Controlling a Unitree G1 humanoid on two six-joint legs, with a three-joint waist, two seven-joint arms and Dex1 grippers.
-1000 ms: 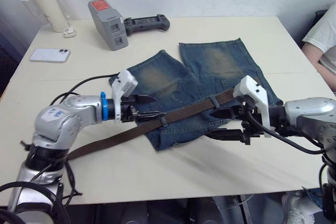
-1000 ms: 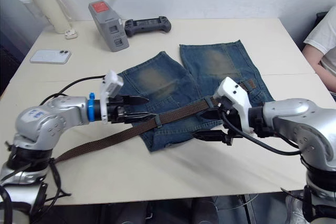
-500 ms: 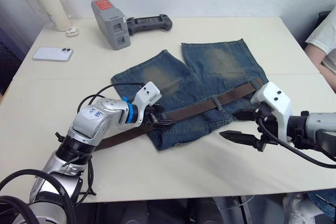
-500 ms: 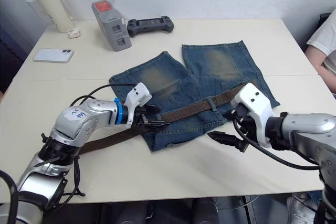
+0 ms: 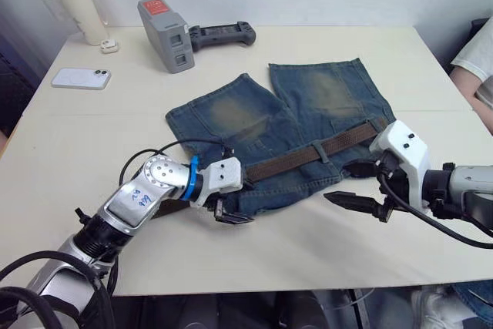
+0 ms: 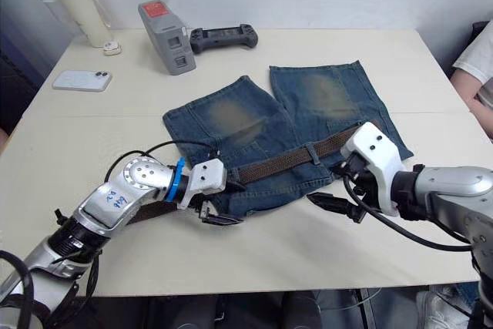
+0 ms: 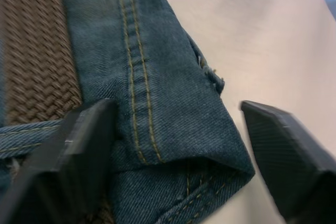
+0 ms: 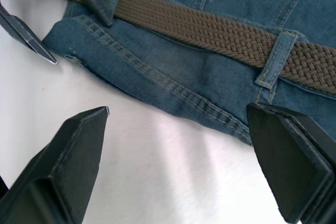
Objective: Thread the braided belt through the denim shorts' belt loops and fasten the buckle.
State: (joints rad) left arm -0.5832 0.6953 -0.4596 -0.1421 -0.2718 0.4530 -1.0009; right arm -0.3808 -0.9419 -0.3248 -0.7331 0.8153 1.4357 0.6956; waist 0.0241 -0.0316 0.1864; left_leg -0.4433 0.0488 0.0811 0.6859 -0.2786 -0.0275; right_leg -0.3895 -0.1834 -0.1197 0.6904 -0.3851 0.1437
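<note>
shorts (image 5: 308, 121) lie flat mid-table, waist toward robot | belt (image 5: 308, 153) runs along the waistband under a belt loop (image 5: 323, 152), tail trailing off the shorts' left corner | left gripper (image 5: 231, 212) wide open at that corner | right gripper (image 5: 357, 194) wide open, empty, just off the waist edge | threading partly done, buckle not fastened

A cream bottle (image 5: 71, 4), a white phone (image 5: 81, 78), a grey device (image 5: 167, 35) and a black controller (image 5: 222, 35) lie on the table (image 5: 431, 59). All sit well beyond the left gripper (image 5: 233, 204), far from it.
</note>
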